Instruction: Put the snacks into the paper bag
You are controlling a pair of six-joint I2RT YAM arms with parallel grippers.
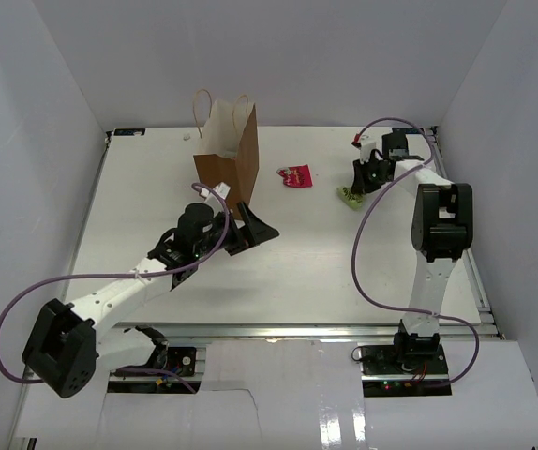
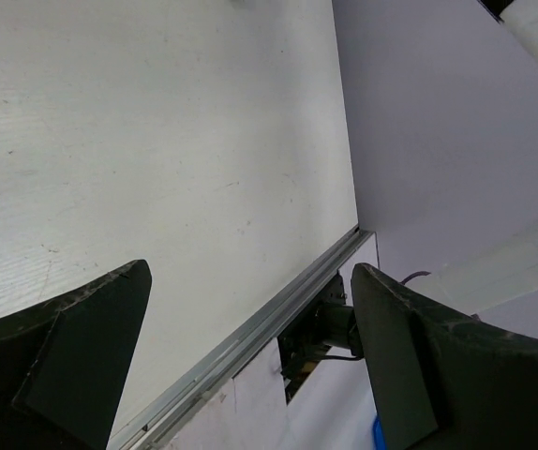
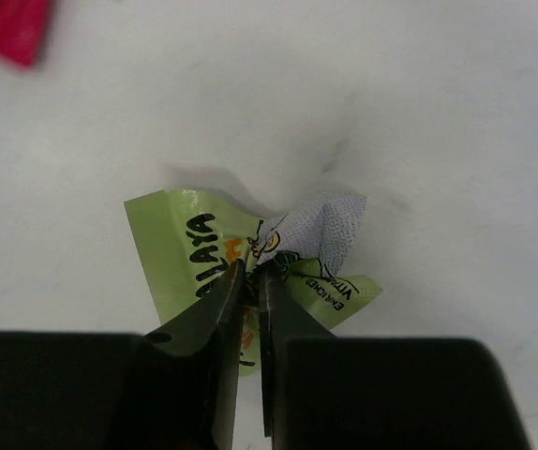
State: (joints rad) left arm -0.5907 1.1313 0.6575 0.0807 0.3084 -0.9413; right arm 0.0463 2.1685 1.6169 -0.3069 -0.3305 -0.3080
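Yellow-green foil crumples between the closed fingers of the right gripper point(image 3: 252, 272), which pinches the small yellow-green packet point(image 3: 185, 253) at its middle, so that the black lettering bunches up and a pale grey flap of the wrapper sticks up on one side. In the overhead view the right gripper point(image 1: 366, 176) and the yellow-green packet point(image 1: 350, 198) are well to the right of the paper bag point(image 1: 227, 155), low over the white table point(image 1: 297, 272); whether the packet is clear of the surface cannot be told. The brown kraft bag stands upright toward the far side of the table, mouth open, pale lining showing, two thin cord handles point(image 1: 222, 105) looping above its rim; what it holds cannot be seen. A red-pink packet point(image 1: 295, 175) lies flat on the table just right of the bag, between the bag and the pinched packet, and it shows as a blurred red corner point(image 3: 11, 28) in the right wrist view. The left gripper point(image 1: 250, 230) hangs just in front of the bag, near its right front corner, jaws spread wide with nothing between them. Its wrist camera point(image 2: 250, 281) sees bare tabletop and the table's metal edge rail point(image 2: 250, 337).
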